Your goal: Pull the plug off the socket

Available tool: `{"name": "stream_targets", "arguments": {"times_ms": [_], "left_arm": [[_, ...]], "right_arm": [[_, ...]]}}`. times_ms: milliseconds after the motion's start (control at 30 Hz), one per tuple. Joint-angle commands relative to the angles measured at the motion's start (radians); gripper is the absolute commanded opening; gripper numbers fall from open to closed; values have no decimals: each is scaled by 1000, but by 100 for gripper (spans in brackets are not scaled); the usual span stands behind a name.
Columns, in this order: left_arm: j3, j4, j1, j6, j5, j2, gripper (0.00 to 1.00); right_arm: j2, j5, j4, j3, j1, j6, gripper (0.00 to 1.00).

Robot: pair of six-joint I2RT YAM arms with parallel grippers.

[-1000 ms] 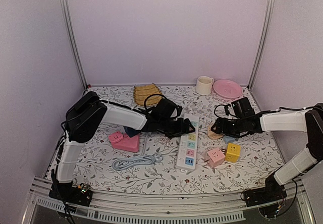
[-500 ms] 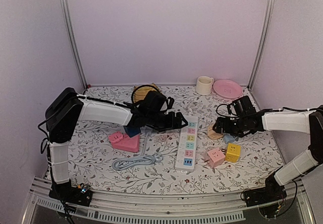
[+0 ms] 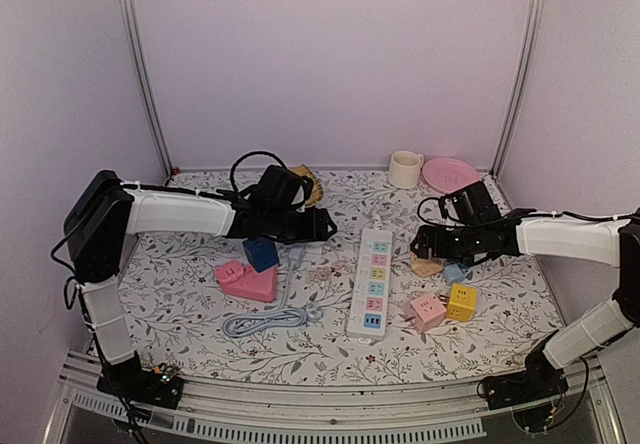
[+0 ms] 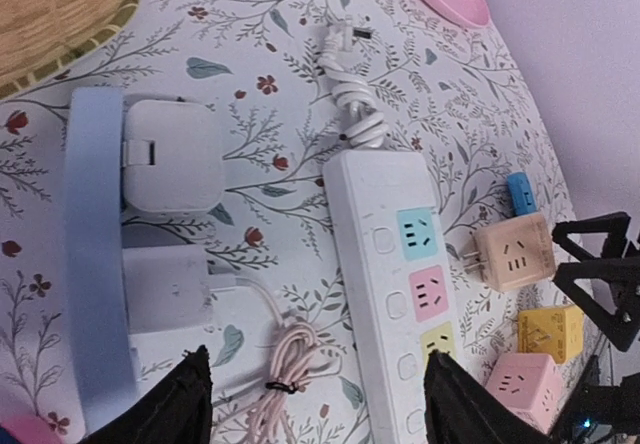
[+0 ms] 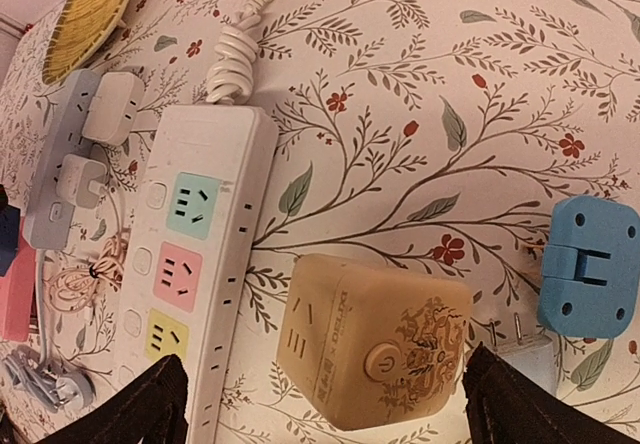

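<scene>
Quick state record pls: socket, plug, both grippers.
socket: long white power strip with pastel outlets, outlets in view empty
plug: beige cube adapter, lying loose beside socket, unplugged
left gripper: open, above the gap between slim grey-blue strip and socket
right gripper: open, over plug, not gripping it

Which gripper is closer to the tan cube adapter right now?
Right. The right gripper hovers right over the tan cube adapter; the left gripper sits beyond the socket.

Bright, even light, soft shadows (wrist views slightly warped).
</scene>
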Motion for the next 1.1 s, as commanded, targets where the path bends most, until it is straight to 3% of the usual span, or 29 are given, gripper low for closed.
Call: {"name": "stream_targets", "arguments": {"times_ms": [0, 300, 433, 733, 1067], "left_arm": [[40, -107, 43, 82, -89, 14, 68], [236, -281, 92, 191, -234, 205, 51], [315, -329, 115, 202, -253, 280, 46], [330, -305, 126, 197, -198, 347, 40], [237, -251, 127, 184, -161, 265, 3]], "right_arm": [[-18, 19, -20, 42, 27, 10, 97], [-56, 13, -25, 39, 55, 25, 96], [-69, 7, -27, 32, 62, 36, 96], [-70, -5, -24, 37, 71, 42, 96], [-22, -95, 42, 58, 96, 52, 96]]}}
